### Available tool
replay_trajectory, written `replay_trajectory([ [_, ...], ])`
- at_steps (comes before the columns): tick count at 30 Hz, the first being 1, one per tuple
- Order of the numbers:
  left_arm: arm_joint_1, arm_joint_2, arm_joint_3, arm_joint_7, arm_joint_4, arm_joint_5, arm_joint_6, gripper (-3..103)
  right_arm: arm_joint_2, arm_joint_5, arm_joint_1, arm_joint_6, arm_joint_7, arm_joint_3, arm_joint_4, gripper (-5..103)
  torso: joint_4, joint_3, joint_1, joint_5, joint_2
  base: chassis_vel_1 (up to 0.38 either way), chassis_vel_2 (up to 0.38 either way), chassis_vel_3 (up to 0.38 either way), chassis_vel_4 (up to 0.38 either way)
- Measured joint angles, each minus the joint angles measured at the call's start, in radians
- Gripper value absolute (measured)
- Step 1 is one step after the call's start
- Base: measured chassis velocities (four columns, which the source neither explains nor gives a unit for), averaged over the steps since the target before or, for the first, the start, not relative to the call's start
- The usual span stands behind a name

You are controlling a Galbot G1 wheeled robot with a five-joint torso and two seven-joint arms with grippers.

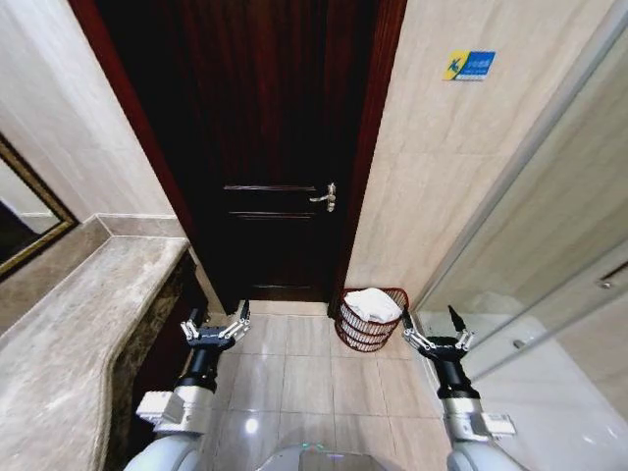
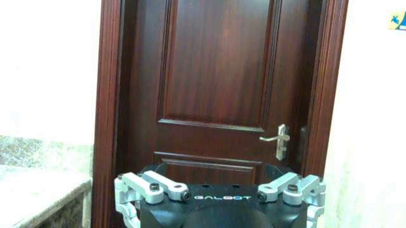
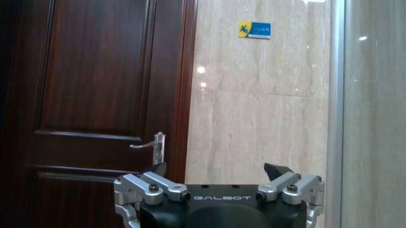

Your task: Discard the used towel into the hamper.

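The hamper (image 1: 361, 337), a small dark-red wire basket, stands on the floor tiles against the wall just right of the door. A white towel (image 1: 374, 302) lies bundled inside it, showing above the rim. My left gripper (image 1: 218, 319) is held up over the floor to the hamper's left, open with nothing between its fingers. My right gripper (image 1: 429, 326) hovers just right of the hamper, also open and holding nothing. In the wrist views both the left gripper (image 2: 219, 176) and the right gripper (image 3: 216, 170) point at the door and wall.
A closed dark wooden door (image 1: 265, 147) with a metal handle (image 1: 325, 197) is straight ahead. A marble counter (image 1: 69, 334) runs along the left, and a glass shower partition (image 1: 549, 275) along the right. The tiled floor (image 1: 294, 378) lies between them.
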Motion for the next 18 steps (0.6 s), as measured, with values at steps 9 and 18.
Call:
replay_trajectory([
  [9,0.0,0.0,0.0,0.0,0.0,0.0,0.0,100,0.0,0.0,0.0,0.0,0.0,0.0,0.0,100,0.0002,0.001,0.002,0.0001,-0.001,-0.034,0.043,0.047,-0.022],
  [18,0.0,0.0,0.0,0.0,0.0,0.0,0.0,100,0.0,0.0,0.0,0.0,0.0,0.0,0.0,100,0.0,0.0,0.001,0.0001,-0.001,0.0,0.0,0.0,0.0],
])
